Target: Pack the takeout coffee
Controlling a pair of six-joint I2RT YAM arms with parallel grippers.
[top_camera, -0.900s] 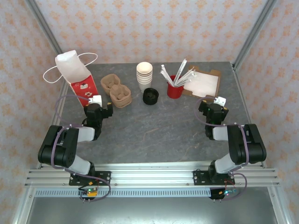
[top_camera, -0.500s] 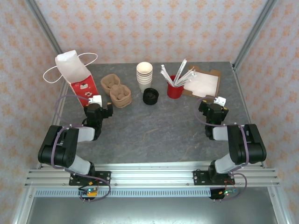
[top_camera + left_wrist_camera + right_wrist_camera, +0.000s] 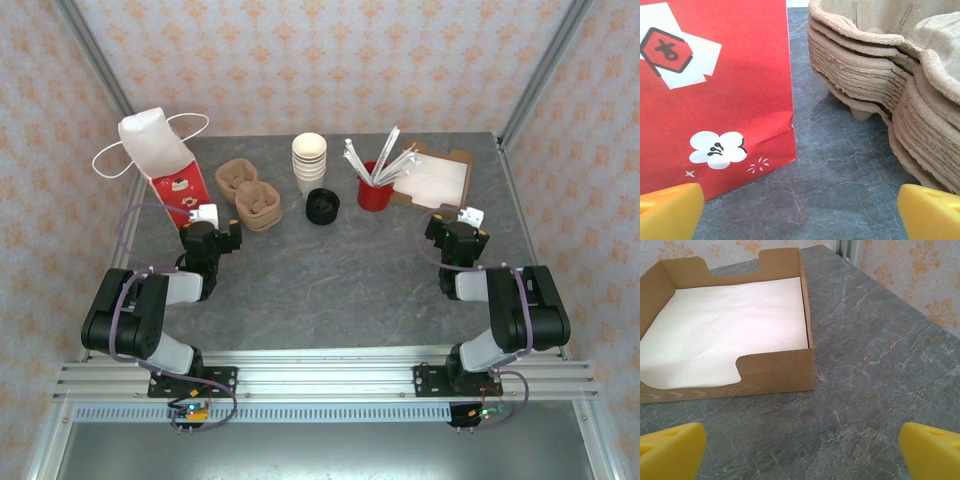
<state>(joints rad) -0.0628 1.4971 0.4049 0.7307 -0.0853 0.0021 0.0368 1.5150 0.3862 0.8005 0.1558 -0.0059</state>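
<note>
Nothing's budged since the last frame, and both arms sit parked like before. Honestly, I can't tell where the takeout coffee is, so no read on it versus either gripper. My left gripper (image 3: pixel 800 212) is spread wide and empty, facing the gap between the red bag (image 3: pixel 715 100) and the stacked pulp trays (image 3: pixel 890 75). My right gripper (image 3: pixel 800 452) is wide apart too, empty, near the napkin box (image 3: pixel 775 372). The stacked cups (image 3: pixel 309 158) are just beside the black lids (image 3: pixel 322 206).
</note>
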